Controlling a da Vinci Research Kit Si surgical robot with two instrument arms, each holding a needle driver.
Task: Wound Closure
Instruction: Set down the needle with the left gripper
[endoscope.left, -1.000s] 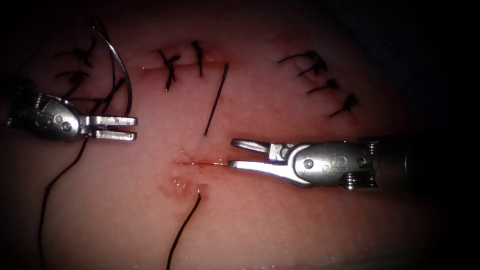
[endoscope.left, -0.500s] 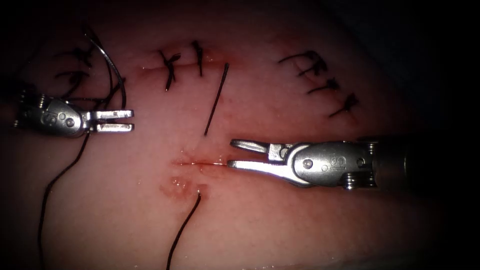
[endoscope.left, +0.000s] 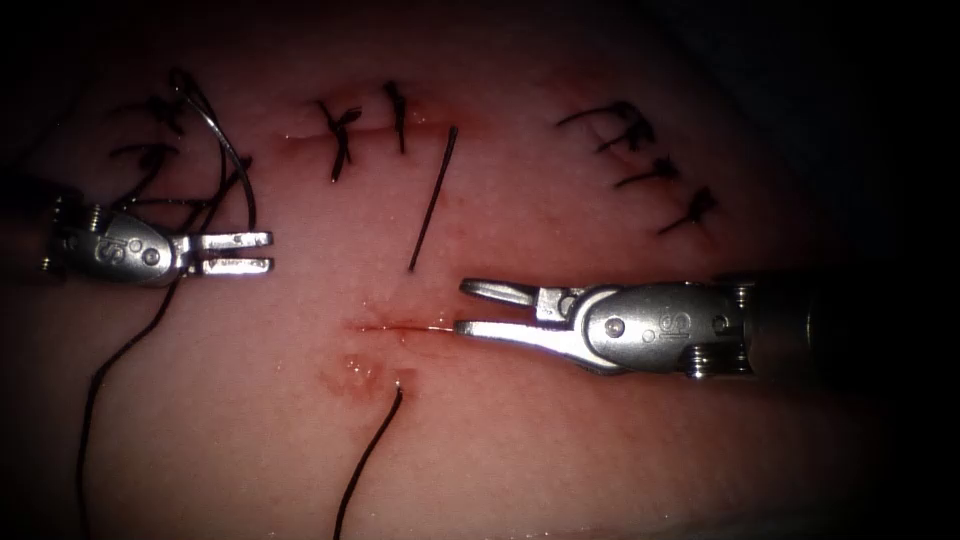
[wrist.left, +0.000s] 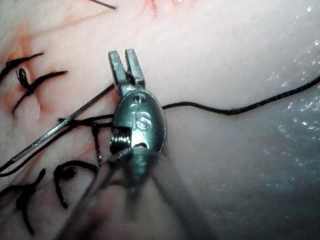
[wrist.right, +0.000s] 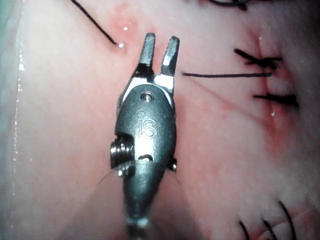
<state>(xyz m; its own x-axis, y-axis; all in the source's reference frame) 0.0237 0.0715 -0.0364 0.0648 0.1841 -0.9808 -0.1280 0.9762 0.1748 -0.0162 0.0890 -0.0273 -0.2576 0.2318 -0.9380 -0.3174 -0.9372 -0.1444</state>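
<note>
The pork-belly tissue (endoscope.left: 600, 450) lies under both tools, with its cut (endoscope.left: 395, 326) in the middle. The right tool (endoscope.left: 460, 308) has its jaws spread and holds nothing — the lower jaw tip is at the cut's right end. The left tool (endoscope.left: 270, 252) also has its jaws slightly apart, but holds the needle. The curved needle (endoscope.left: 215, 125) is held in these jaws, out of the tissue, and its thread (endoscope.left: 120, 360) passes beside the left tool. Tied stitches (endoscope.left: 340, 130) are well beyond the jaws.

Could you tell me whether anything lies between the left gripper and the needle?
Nothing visible does: the needle is held in the left gripper's jaws, left of the cut. The right gripper is open and empty.
</note>
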